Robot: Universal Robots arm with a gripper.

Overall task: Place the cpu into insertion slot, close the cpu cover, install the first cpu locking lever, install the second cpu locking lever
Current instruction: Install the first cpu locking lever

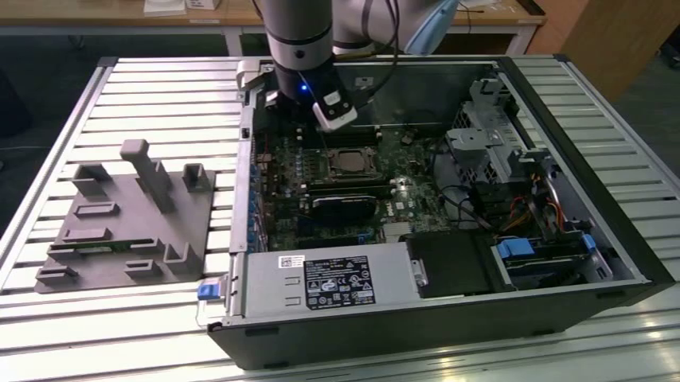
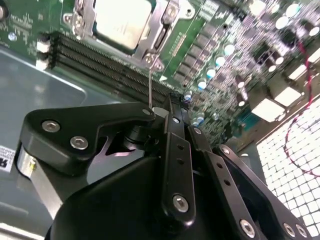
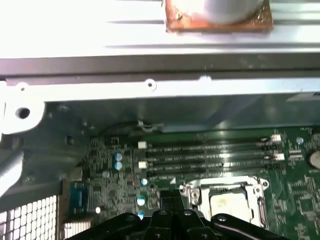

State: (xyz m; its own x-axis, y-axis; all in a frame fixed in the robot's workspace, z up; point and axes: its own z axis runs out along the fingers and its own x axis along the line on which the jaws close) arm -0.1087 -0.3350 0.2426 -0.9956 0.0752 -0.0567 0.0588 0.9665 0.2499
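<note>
Apparently the cpu cover (image 2: 161,27) partly hides the seated cpu (image 2: 122,20)

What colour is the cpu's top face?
Pale silver-grey; the cpu shows best in the second wrist view.

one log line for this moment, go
cpu: seated | cover: down over cpu | lever: thin rod standing up from cover's corner, not latched | gripper: at lever's free end
</note>
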